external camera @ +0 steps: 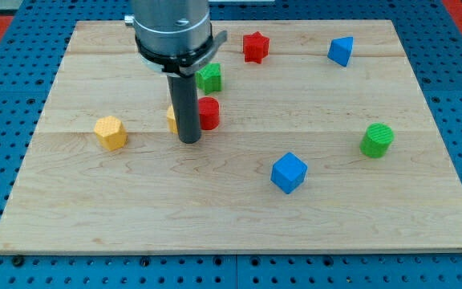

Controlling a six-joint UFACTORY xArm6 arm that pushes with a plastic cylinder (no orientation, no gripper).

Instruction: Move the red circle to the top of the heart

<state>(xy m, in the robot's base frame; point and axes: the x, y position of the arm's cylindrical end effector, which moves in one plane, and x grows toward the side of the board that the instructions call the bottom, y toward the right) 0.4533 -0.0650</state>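
End effector: none fitted; the arm ends in a straight dark rod with no jaws to spread or press together. My tip (189, 141) rests on the counter (239, 209), just beside the red circle (208, 113) on the view's left and slightly below it. A yellow block (172, 118), largely hidden behind the rod, sits directly at the rod's left; its shape cannot be made out. A green block (209, 78) lies just above the red circle. Farther off: yellow hexagon (111, 132), red star (255, 46), blue cube (288, 172), green cylinder (377, 140), blue block (341, 50).
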